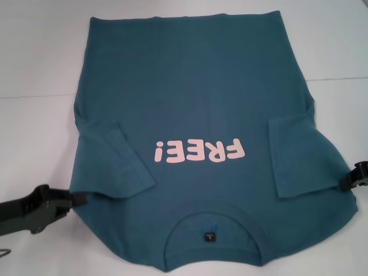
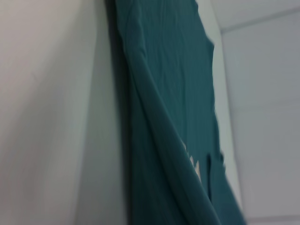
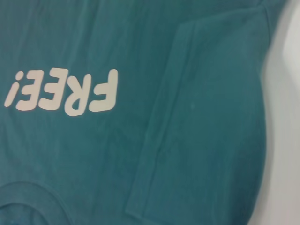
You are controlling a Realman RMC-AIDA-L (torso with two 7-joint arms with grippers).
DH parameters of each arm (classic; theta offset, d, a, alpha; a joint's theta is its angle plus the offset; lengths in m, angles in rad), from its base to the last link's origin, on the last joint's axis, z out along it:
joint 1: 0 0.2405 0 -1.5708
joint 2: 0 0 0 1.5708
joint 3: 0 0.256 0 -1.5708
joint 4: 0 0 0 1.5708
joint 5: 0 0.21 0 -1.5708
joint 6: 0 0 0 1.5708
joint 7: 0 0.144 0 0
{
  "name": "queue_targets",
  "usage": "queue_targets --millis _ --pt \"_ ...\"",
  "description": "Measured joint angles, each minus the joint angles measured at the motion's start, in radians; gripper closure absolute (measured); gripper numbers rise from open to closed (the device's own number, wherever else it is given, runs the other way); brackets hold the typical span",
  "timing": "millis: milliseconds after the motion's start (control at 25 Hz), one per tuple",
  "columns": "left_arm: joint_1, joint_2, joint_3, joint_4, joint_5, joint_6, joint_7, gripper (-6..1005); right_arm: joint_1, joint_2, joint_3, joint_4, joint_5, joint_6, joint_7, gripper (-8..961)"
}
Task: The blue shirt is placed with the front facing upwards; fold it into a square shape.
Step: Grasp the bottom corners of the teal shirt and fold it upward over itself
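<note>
Both sets of fingers are nearly closed; the left gripper (image 1: 73, 199) and right gripper (image 1: 348, 178) sit at the shoulder edges of the blue shirt (image 1: 195, 103). It lies front-up, both sleeves already folded inward, the body apparently unfolded, on a plain white worktop (image 1: 40, 69).

blue shirt (image 1: 195, 98): dark teal | lettering (image 1: 198, 151): pale pink | table (image 1: 34, 69): white
</note>
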Motion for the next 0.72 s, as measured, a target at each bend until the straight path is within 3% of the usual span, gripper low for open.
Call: queue_targets --millis 480,720 --pt "0.016 -0.007 0.059 0.155 0.148 0.212 -0.008 953 -0.016 -0.003 -0.002 -0.052 -0.005 -0.140 -0.010 932" --pt "0.024 -0.010 0.073 0.209 0.237 0.290 -0.016 953 -0.058 0.006 -0.009 -0.135 -0.009 -0.252 -0.011 931"
